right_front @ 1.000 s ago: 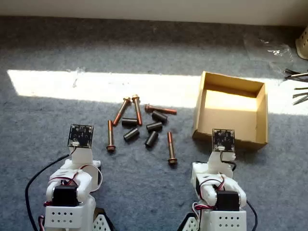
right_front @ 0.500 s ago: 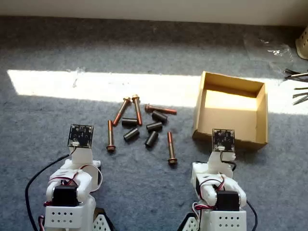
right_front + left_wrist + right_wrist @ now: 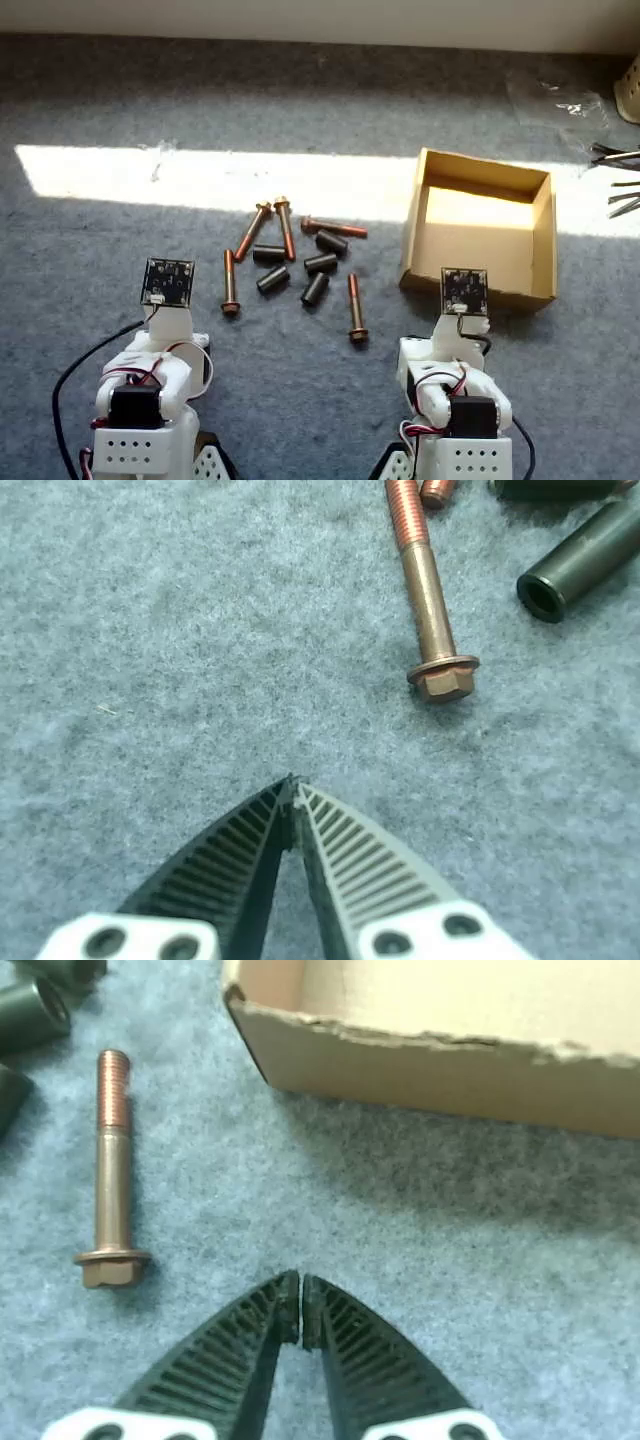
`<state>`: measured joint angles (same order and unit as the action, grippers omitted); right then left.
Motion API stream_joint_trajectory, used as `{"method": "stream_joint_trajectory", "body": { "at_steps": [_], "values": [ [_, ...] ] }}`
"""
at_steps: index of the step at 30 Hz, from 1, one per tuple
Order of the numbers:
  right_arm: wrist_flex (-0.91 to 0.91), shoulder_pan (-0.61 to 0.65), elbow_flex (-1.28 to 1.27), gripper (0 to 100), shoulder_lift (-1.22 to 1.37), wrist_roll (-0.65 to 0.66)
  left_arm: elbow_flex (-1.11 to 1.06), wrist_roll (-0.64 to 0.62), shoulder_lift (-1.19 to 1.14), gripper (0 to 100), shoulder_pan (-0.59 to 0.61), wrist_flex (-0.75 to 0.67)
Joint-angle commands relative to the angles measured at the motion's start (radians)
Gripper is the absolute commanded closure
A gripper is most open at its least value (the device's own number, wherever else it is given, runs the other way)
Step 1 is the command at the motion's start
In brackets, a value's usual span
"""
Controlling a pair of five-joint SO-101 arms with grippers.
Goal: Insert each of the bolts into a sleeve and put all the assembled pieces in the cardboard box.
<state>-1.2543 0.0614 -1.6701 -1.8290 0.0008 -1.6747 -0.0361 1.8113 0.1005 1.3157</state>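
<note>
Five coppery bolts (image 3: pixel 354 307) and five dark sleeves (image 3: pixel 315 288) lie loose, pointing every way, left of the box (image 3: pixel 415 235). Left wrist: left gripper (image 3: pixel 295 785) pressed together, a bolt (image 3: pixel 428 590) ahead, hex head nearest it. Right wrist: right gripper (image 3: pixel 300 1288) likewise closed, another bolt head-nearest, box beyond.
</note>
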Motion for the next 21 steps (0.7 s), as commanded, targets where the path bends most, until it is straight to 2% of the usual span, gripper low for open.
{"method": "stream_joint_trajectory", "body": {
  "at_steps": [1,13,21],
  "values": [
    [0.008,-0.005,-0.128,99.3,-0.007,-0.002,-0.021,-0.002,0.013,100,0.001,0.006],
    [0.012,-0.005,-0.128,99.3,-0.007,-0.003,-0.021,-0.002,0.013,100,-0.004,0.005],
    [0.041,-0.005,-0.130,99.3,-0.007,0.000,-0.021,0.000,0.013,100,-0.091,0.003]
  ]
}}
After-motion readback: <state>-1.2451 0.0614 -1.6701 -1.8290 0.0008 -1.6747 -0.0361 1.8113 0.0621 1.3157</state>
